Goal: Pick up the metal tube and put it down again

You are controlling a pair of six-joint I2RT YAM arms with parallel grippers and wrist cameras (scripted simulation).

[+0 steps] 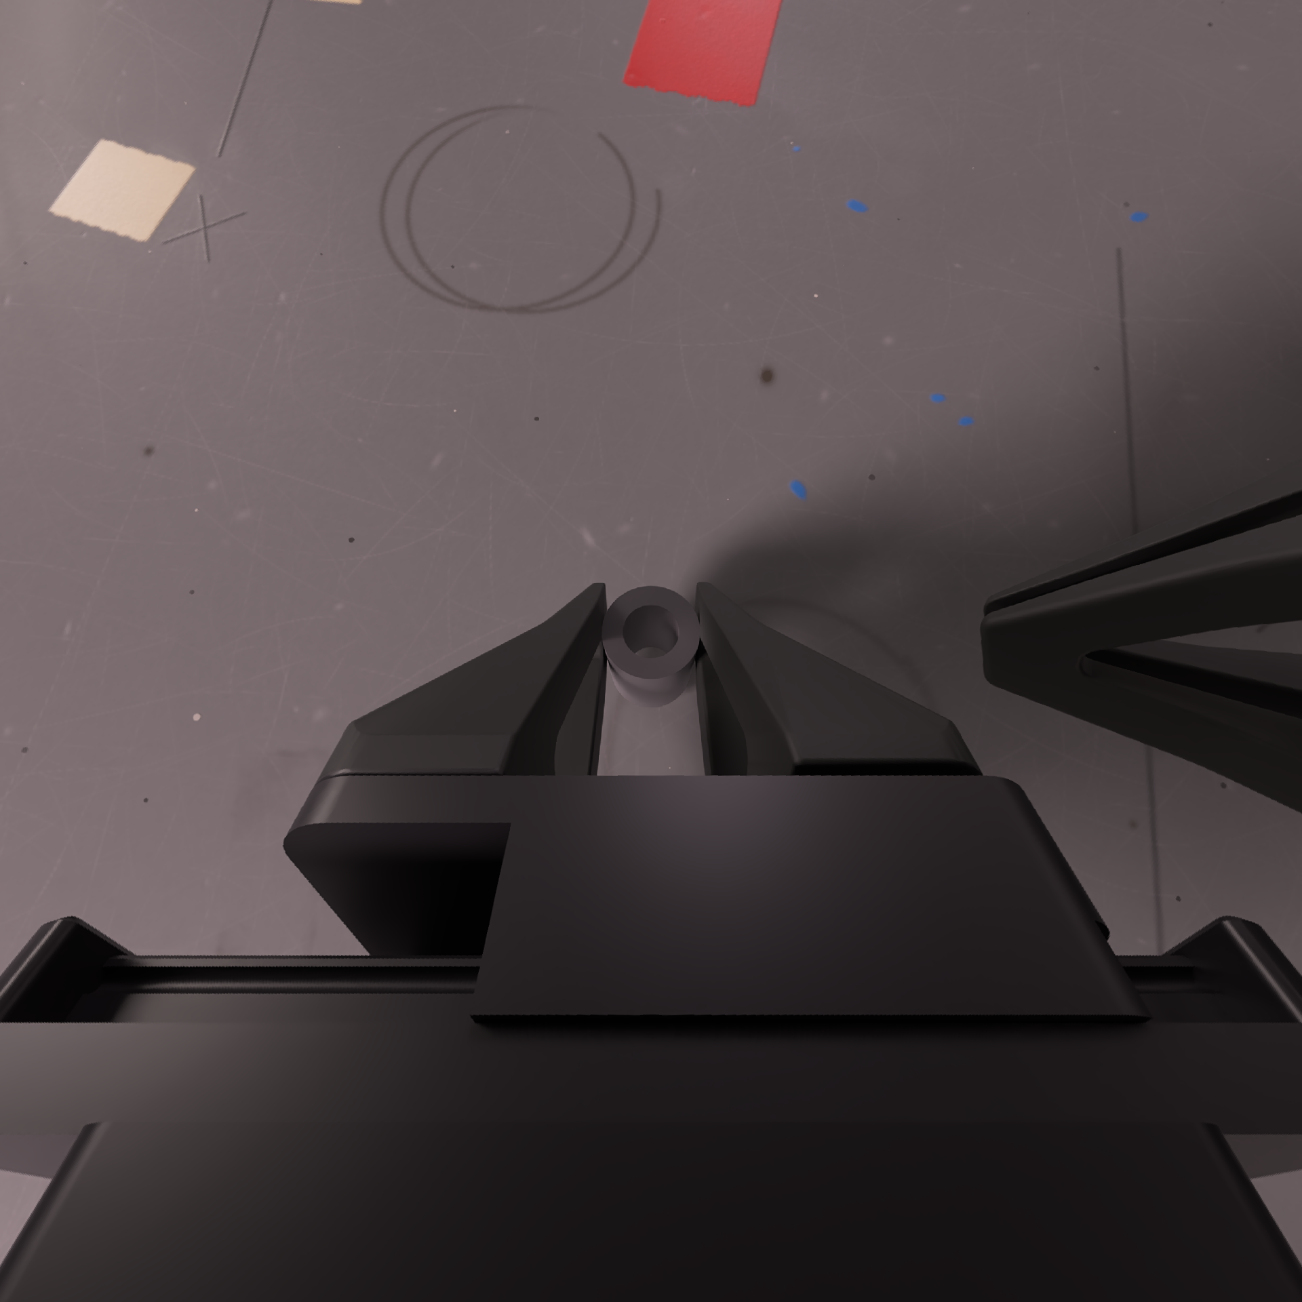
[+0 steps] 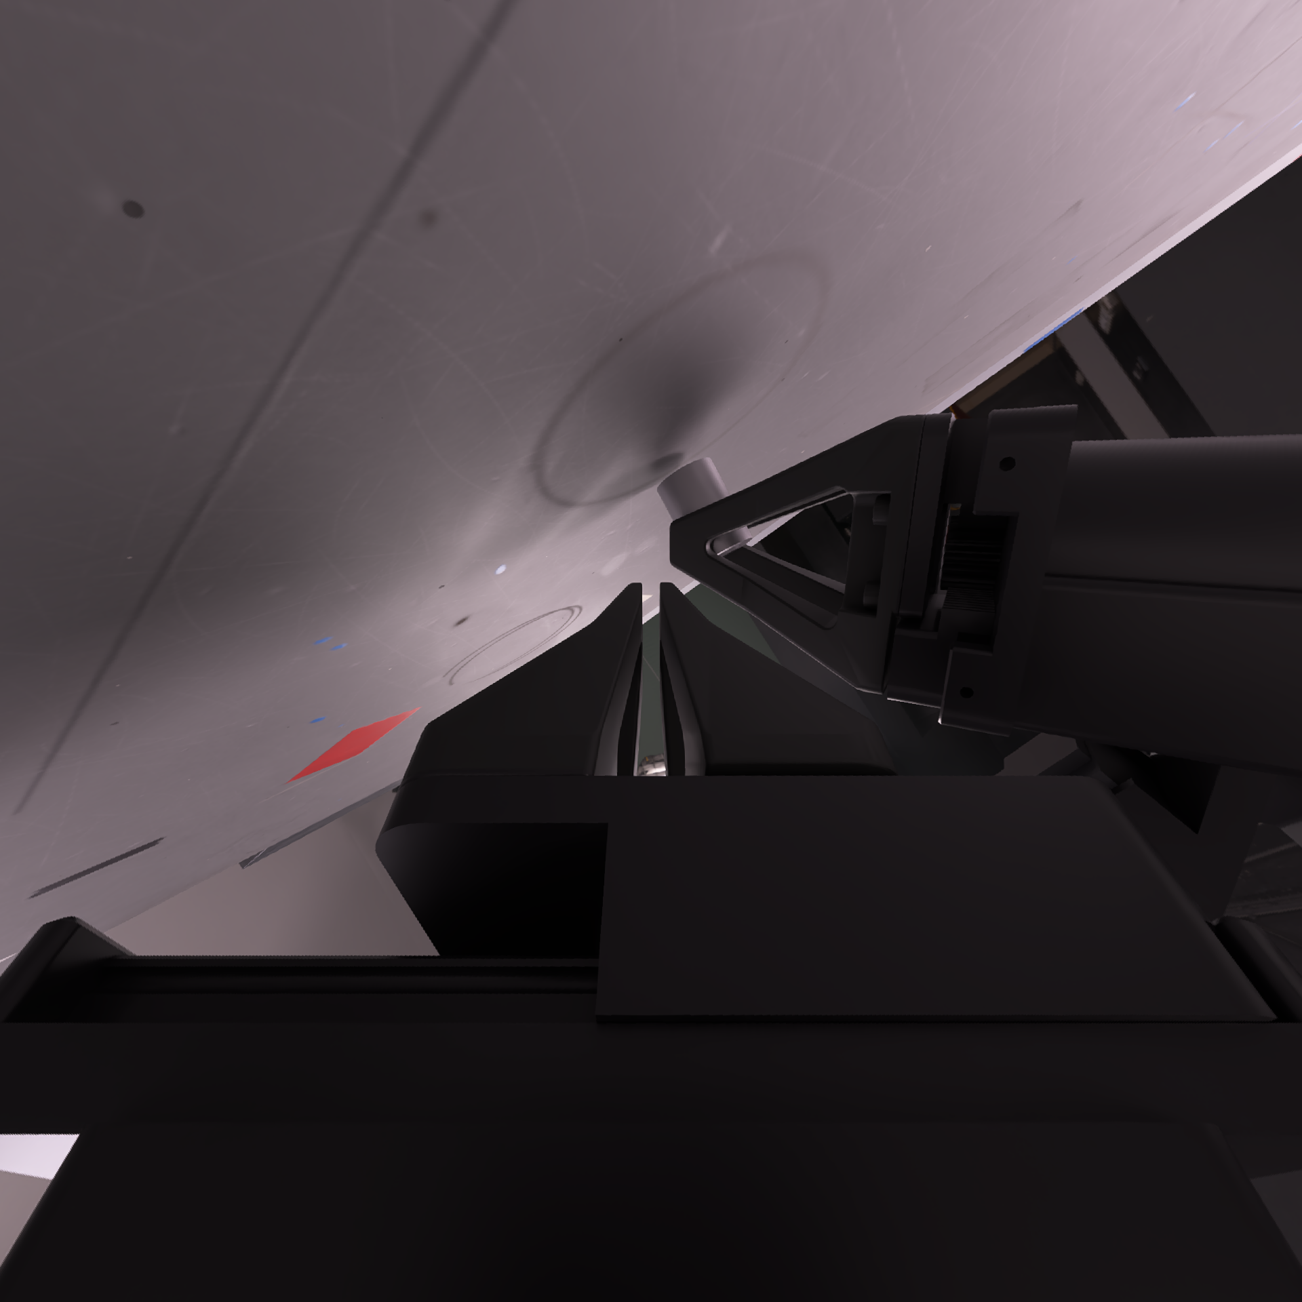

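The metal tube point(image 1: 652, 668) is a short grey cylinder with a hollow core, seen end-on between the fingers of my left gripper point(image 1: 652, 599), which is shut on it. In the right wrist view the tube point(image 2: 694, 486) sticks out past the left gripper's fingertips point(image 2: 680, 539), its end close to the grey table and a dark shadow right by it. My right gripper point(image 2: 652, 588) is shut with only a thin slit between its fingers and holds nothing. It sits just beside the left gripper and shows at the right edge of the left wrist view point(image 1: 1057, 634).
The grey scratched table point(image 1: 352, 423) carries a red tape patch point(image 1: 704, 49), a beige tape patch point(image 1: 123, 190), drawn pencil circles point(image 1: 521, 211) and small blue flecks. The table's edge point(image 2: 1057, 310) runs diagonally at upper right in the right wrist view, with dark frame parts beyond it.
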